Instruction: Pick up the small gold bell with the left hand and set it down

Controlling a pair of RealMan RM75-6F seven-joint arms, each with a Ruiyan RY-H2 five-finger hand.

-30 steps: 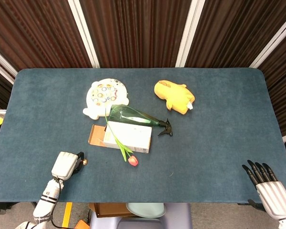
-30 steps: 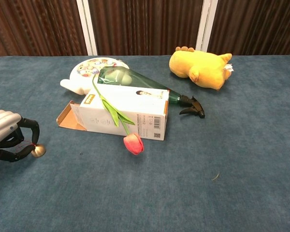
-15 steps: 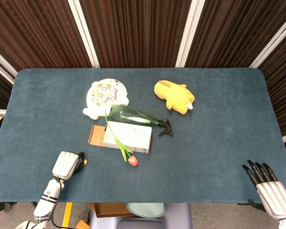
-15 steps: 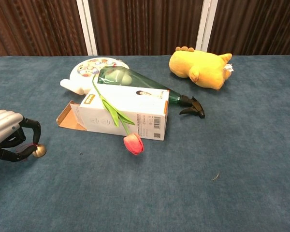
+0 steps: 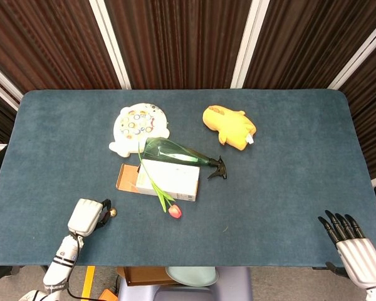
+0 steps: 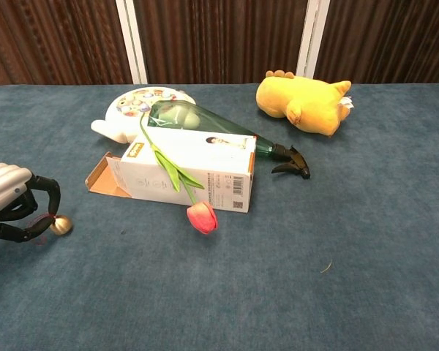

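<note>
The small gold bell hangs from my left fingertips near the table's front left edge, also seen from above as a gold dot. My left hand lies just left of it. The dark fingers curve over towards the bell and hold it, and a bit of red thread shows between them. In the head view the left hand is at the front edge. My right hand hangs off the front right corner with its fingers straight and apart, holding nothing.
A white carton with a pink tulip across it lies mid-table. Behind it are a green spray bottle, a white toy with coloured buttons and a yellow plush. Bare cloth stretches to the right.
My left hand has barely moved. The bell is now held by the fingers. The right hand has not moved.
</note>
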